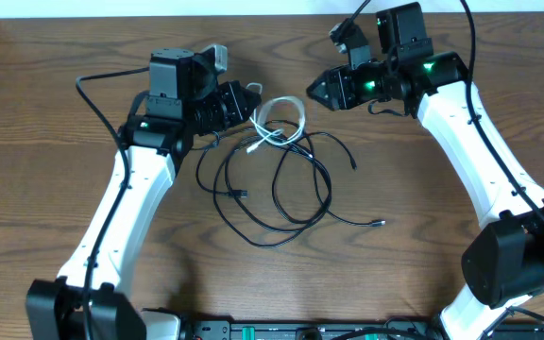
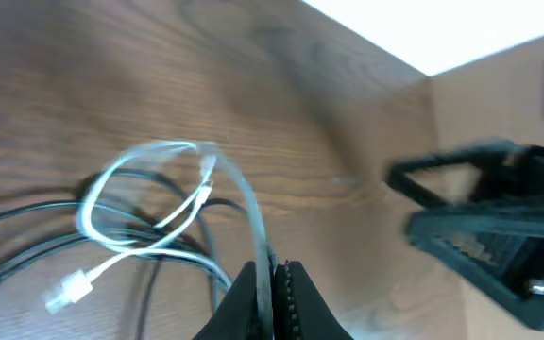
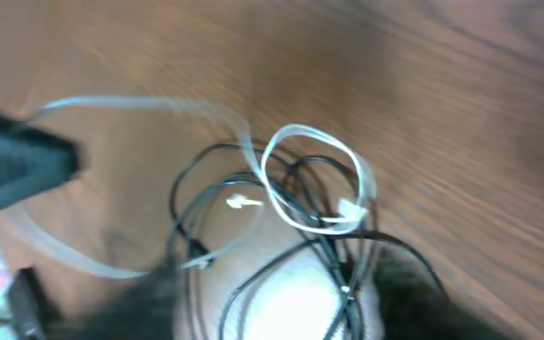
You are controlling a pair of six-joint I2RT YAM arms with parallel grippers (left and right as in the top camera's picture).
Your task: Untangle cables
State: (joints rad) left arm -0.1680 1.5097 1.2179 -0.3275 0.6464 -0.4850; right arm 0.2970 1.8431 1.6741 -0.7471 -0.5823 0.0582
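Separating white cable (image 2: 251,210) – clamped in left gripper (image 2: 270,271); right gripper (image 1: 314,90) beside it, jaws apart, empty. Next: draw clear of black cables (image 1: 327,184).

Below me spreads a dark brown wood-grain table (image 1: 414,236), its grain running in long streaks under soft, even light. Ahead of me and a little to the right, past the table's far edge, lies a bright white surface (image 2: 461,28); I cannot tell whether it is wall or floor.
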